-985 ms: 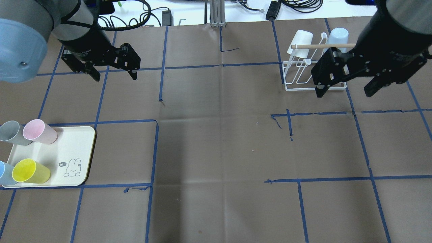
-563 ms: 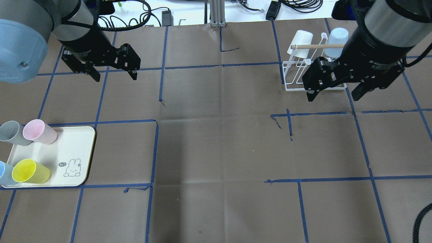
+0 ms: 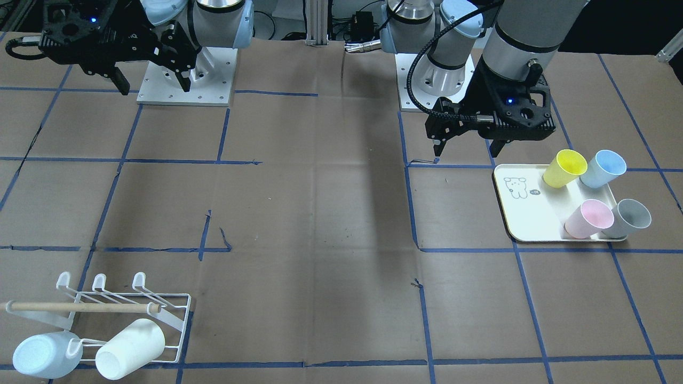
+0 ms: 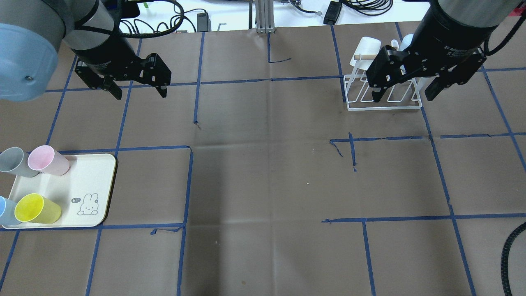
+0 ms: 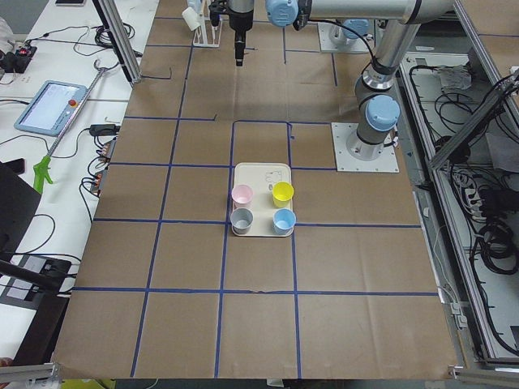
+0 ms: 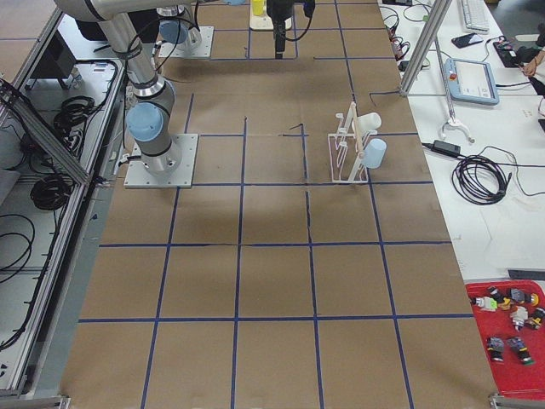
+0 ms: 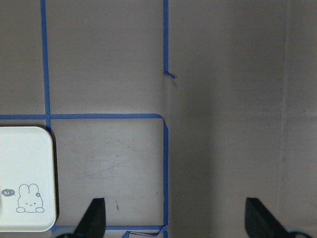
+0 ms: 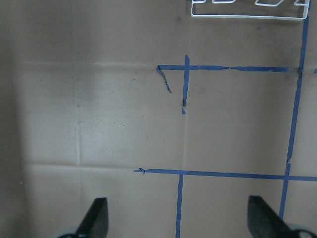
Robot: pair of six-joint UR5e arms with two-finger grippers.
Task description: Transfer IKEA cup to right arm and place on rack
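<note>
Several IKEA cups stand on a cream tray [image 4: 88, 181] at the table's left: pink [image 4: 47, 160], grey [image 4: 12, 161], yellow [image 4: 37, 209] and pale blue [image 3: 603, 168]. My left gripper [image 4: 139, 93] is open and empty, high above the table beyond the tray. The white wire rack [image 4: 382, 107] with a wooden dowel handle [image 3: 80, 307] holds a white cup [image 3: 130, 346] and a pale blue cup [image 3: 42, 352]. My right gripper [image 4: 402, 97] is open and empty, raised high, overlapping the rack in the overhead view. The right wrist view shows only the rack's edge [image 8: 247, 15].
Brown paper with blue tape lines covers the table [image 4: 267, 185]. Cables and a power brick [image 4: 331, 12] lie past the far edge. The two arm bases [image 3: 187, 74] stand on the robot's side.
My right gripper has moved up and left in the overhead view and now overlaps the rack, still open. My left arm, the cups and the rack have not moved.
</note>
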